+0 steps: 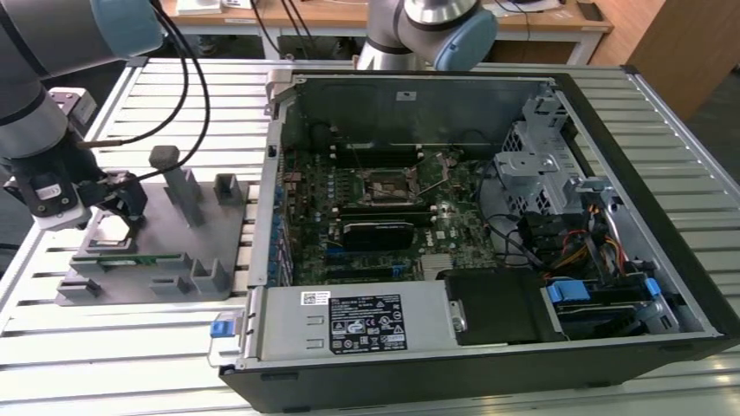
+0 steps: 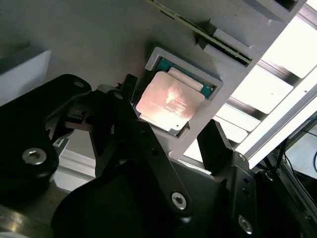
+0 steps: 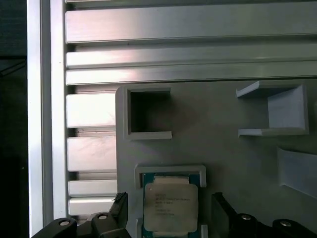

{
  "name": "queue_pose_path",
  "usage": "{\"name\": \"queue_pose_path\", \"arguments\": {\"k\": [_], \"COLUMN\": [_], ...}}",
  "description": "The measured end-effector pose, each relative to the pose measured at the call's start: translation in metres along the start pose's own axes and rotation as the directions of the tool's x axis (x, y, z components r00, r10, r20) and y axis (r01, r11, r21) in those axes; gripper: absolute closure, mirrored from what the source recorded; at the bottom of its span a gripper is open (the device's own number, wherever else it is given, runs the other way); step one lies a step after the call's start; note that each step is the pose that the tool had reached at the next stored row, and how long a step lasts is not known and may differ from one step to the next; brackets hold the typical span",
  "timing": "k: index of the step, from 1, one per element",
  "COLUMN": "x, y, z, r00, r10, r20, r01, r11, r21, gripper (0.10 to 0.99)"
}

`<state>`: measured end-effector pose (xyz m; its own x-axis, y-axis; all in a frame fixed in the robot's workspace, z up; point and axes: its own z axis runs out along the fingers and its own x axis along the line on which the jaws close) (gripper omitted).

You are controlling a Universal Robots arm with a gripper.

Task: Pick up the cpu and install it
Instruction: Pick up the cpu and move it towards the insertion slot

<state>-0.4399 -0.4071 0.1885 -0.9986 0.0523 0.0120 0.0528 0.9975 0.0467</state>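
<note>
Gripper (image 3: 168, 201) fingers (image 3: 220, 210) are spread either side of the cpu (image 3: 171, 208) in its fixture pocket (image 3: 171, 169); pickup is in hand, and centred closing is called for.

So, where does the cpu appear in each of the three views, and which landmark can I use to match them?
Exterior view: cpu, a pale patch on the grey fixture at the exterior view's left, below the jaws.
Second wrist view: shiny square in a raised frame, between the open jaws.
First wrist view: silver square between the jaws, apart from both.
Shared landmark: the grey fixture's raised frame around the cpu.
</note>
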Motion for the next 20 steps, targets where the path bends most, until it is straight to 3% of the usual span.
{"name": "queue_pose_path", "arguments": {"k": [9, 10, 18, 19, 20], "x": [-0.0001, -0.0002, -0.0028, -0.0028, -0.0028], "y": [-0.0018, -0.0023, -0.0034, -0.0034, -0.0034], "z": [0.0047, 0.0047, 0.0051, 0.005, 0.0047], "r00": [1.0, 1.0, 1.0, 1.0, 1.0], "r10": [0.0, 0.0, 0.0, 0.0, 0.0], "r20": [0.0004, 0.0003, 0.0007, 0.0005, 0.0003], "r01": [0.0, 0.0, 0.0, 0.0, 0.0], "r11": [1.0, 1.0, 1.0, 1.0, 1.0], "r21": [0.004, 0.006, 0.008, 0.008, 0.008], "gripper": [0.337, 0.404, 0.42, 0.486, 0.486]}}
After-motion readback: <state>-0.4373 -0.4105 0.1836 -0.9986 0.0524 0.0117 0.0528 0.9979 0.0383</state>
